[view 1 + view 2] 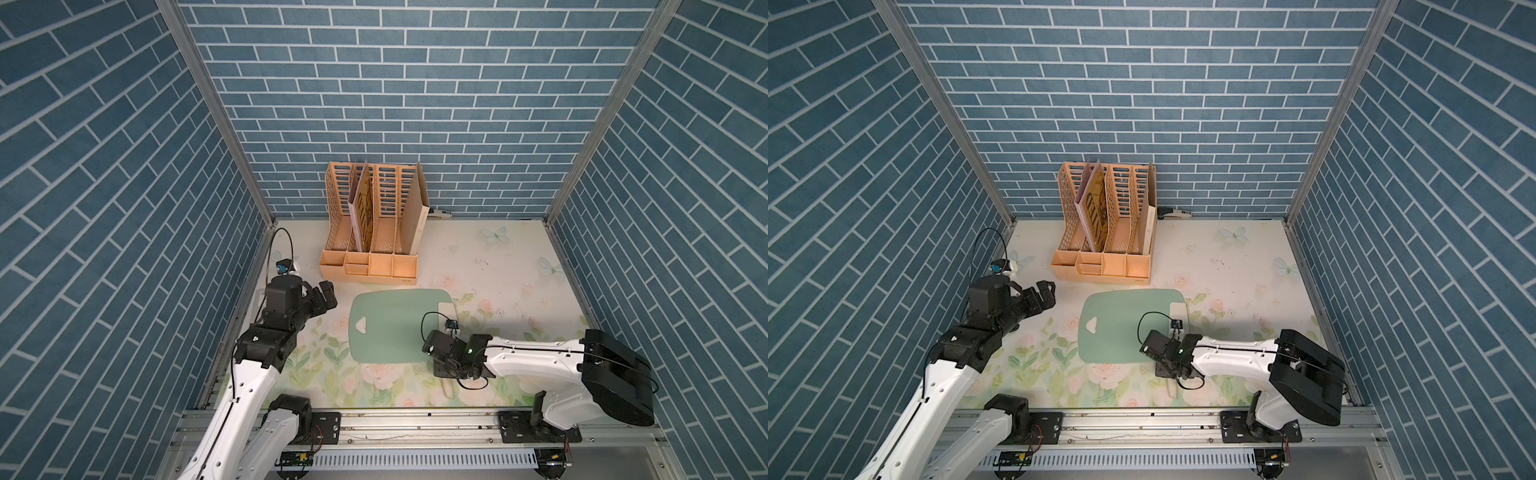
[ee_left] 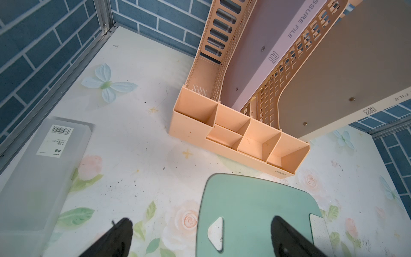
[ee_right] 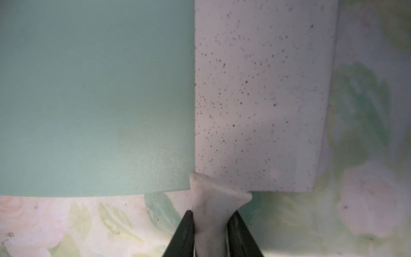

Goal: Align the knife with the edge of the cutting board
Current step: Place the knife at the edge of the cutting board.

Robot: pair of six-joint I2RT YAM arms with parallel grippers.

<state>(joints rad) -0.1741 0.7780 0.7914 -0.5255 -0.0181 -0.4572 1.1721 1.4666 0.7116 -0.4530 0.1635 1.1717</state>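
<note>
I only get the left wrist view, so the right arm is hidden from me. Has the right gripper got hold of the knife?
Observer: Yes. The right gripper is shut on the handle of the knife.
Operator: Where does that handle sit?
Observer: It sticks out over the table, past the cutting board's long edge nearer the robot's base.

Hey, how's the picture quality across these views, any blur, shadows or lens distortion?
Both top views: wide-angle, walls splay outward; the right arm casts a soft shadow on the table. Left wrist view: bright, sharp; the left gripper shows as dark silhouettes. Right wrist view: dim, soft; speckles on the knife read, the table print blurs.
</note>
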